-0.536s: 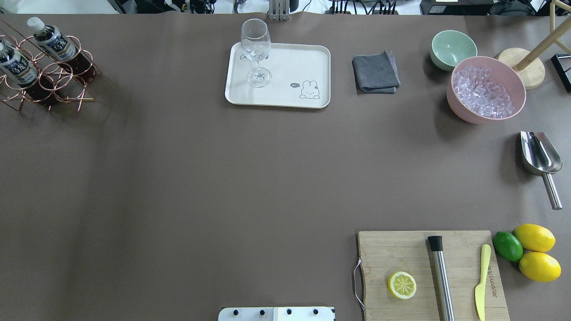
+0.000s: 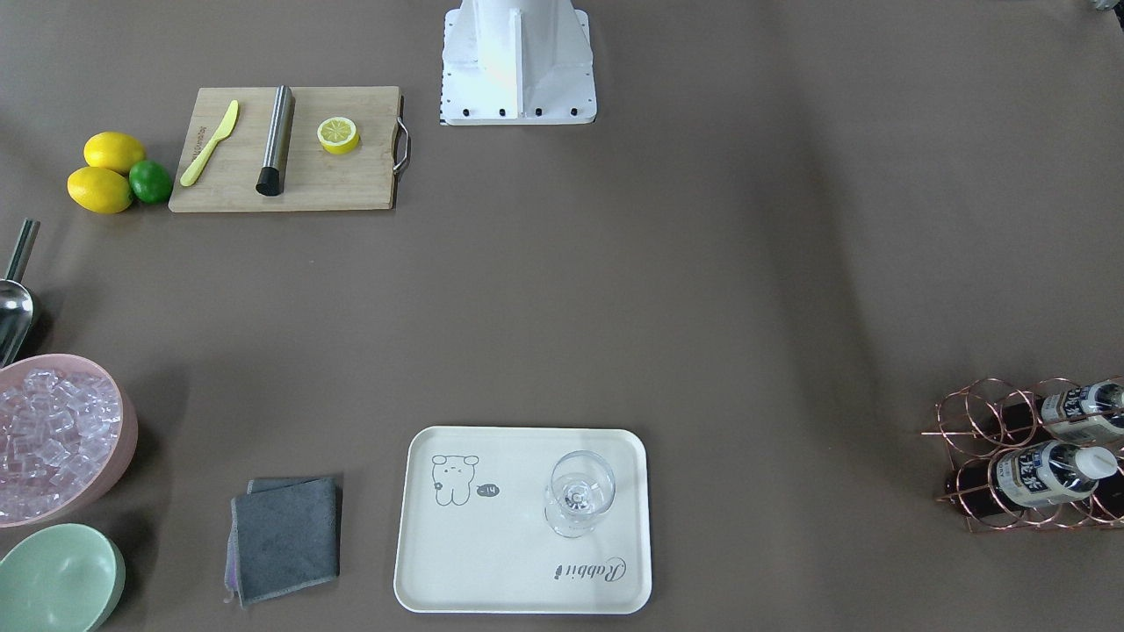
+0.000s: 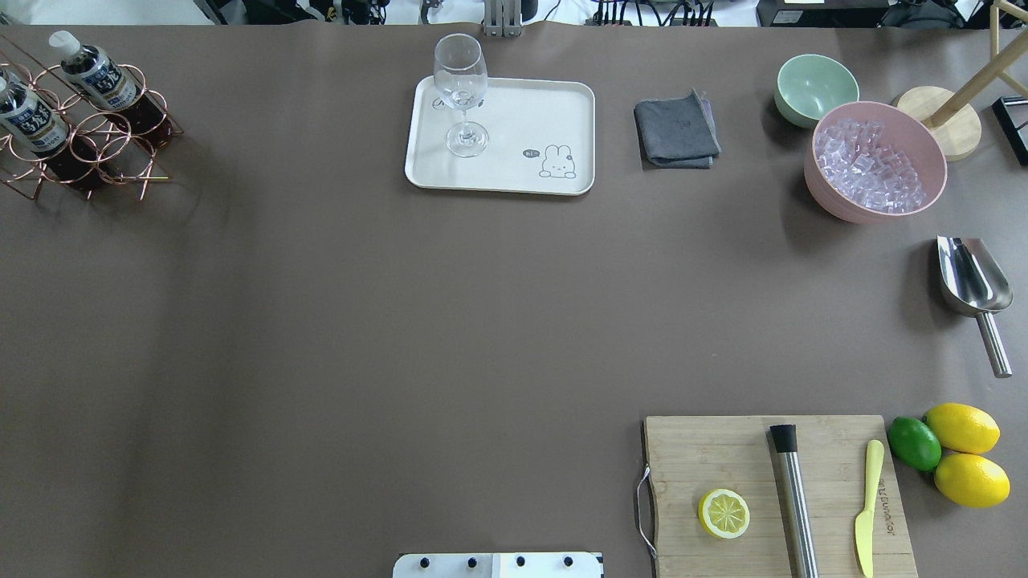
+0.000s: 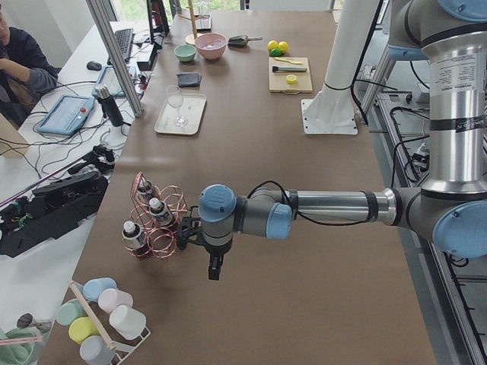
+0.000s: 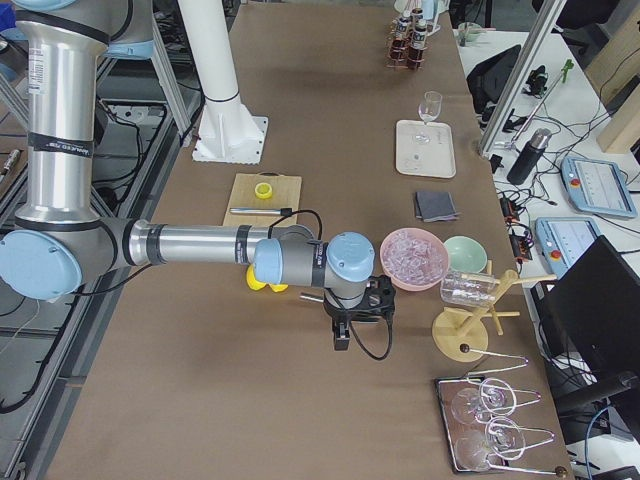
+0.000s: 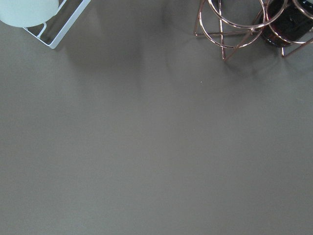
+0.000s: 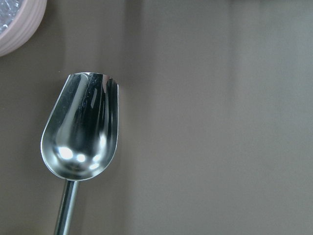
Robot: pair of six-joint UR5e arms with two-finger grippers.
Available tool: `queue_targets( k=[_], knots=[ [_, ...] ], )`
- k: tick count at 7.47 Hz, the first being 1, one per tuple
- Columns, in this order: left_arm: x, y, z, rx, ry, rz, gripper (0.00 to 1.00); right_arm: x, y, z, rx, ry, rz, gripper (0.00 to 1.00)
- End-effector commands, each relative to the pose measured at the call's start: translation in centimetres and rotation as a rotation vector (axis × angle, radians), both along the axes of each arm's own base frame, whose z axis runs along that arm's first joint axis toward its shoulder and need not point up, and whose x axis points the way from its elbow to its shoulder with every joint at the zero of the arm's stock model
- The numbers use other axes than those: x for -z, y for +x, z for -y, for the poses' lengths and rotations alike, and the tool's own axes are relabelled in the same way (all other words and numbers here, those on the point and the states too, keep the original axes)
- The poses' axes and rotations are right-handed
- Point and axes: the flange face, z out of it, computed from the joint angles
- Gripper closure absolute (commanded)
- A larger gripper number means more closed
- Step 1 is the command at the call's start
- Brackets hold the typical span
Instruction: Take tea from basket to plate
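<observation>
Exterior left: left hand hangs beside the basket of 3 tea bottles; apart or together, cannot tell.

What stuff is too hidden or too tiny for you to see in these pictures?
- Left gripper: shows only in the exterior left view, so whether its jaws are open or closed can't be made out.
- Right gripper: shows only in the exterior right view, same trouble.
- Tea: label print too small to read.
- Basket: cut by the overhead view's left edge; only two bottles show there.
</observation>
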Motion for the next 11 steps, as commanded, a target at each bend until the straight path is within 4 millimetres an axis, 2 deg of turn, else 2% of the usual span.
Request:
queue_targets(
  k=[1,4,5,6,8,9,11],
  knots=[
    [0.0,0.6,0.1,-0.013,0.001,0.001,0.02,0.1,0.0,0.1,-0.001,0.001,0.0,0.0],
    [0.3,0.6,0.1,-0.018,0.011,0.001,0.02,-0.1,0.0,-0.4,-0.001,-0.003,0.003,0.0],
    [0.8,0.7,0.7,-0.018,0.021,0.006,0.02,-0.1,0.0,-0.7,-0.001,-0.003,0.003,0.0],
    [1.5,0.6,0.9,-0.017,0.036,0.002,0.02,-0.1,0.1,-0.8,-0.002,-0.005,0.004,0.0],
    [4.5,0.6,1.5,-0.017,0.094,0.002,0.02,-0.1,0.2,-0.8,-0.004,-0.005,0.003,0.0],
    [4.7,0.6,1.6,-0.015,0.098,0.0,0.02,-0.1,0.3,-0.8,-0.007,-0.005,0.003,0.0],
    [3.9,0.2,0.5,-0.009,0.08,-0.022,0.02,-0.1,0.5,-0.8,-0.012,-0.005,0.004,0.0]
  ],
)
